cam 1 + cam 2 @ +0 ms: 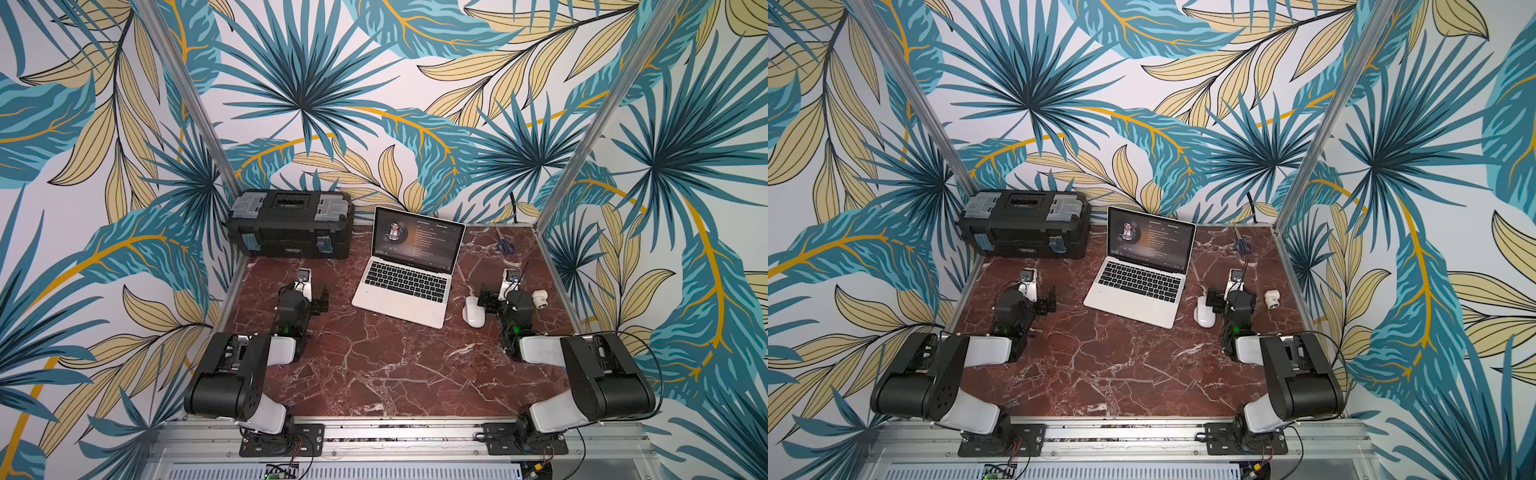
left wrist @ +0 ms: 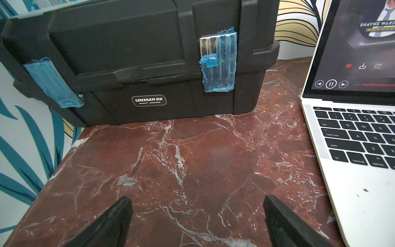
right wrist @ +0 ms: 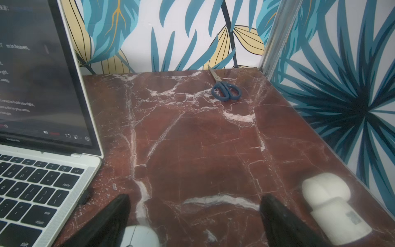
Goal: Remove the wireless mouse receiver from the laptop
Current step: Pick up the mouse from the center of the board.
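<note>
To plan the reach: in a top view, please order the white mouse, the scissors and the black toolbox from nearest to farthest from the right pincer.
1. white mouse, just beside the right pincer.
2. scissors, far back on the right.
3. black toolbox, far back on the left.

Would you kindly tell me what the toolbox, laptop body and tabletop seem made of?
Toolbox: matte black moulded plastic, judging by its dull shell; its latch looks like shiny metal under blue film. Laptop: probably aluminium, silver and satin. Tabletop: red marble look with white veins, possibly printed.

Laptop sits between toolbox and mouse.
</note>
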`<state>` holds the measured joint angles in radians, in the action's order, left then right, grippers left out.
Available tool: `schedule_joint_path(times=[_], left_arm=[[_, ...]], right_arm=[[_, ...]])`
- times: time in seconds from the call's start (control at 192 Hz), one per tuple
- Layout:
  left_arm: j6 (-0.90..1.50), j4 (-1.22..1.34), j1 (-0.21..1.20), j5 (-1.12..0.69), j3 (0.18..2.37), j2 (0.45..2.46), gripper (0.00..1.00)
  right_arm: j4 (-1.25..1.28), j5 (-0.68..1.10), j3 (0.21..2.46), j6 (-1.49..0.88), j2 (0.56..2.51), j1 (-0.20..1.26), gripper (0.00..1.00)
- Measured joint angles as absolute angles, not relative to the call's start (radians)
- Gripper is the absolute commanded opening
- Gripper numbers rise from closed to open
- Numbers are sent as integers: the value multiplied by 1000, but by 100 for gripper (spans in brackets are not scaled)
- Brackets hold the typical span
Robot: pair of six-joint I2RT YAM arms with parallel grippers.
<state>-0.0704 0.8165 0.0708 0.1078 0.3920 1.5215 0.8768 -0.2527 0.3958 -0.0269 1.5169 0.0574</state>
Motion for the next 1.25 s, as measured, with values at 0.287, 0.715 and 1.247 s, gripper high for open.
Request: schedule_joint_path(times=[0.287,0.715,1.247], left_arm=[[-70,817,71,108,392,1521,100],[-113,685,240,244,358,1267,100],[220,419,672,160,464,1328,100]], right_arm=[[877,-253,396,-27,1517,57,99],[406,-274,535,-122,1225,123,100],[-382,-238,820,-432,1467,267,99]])
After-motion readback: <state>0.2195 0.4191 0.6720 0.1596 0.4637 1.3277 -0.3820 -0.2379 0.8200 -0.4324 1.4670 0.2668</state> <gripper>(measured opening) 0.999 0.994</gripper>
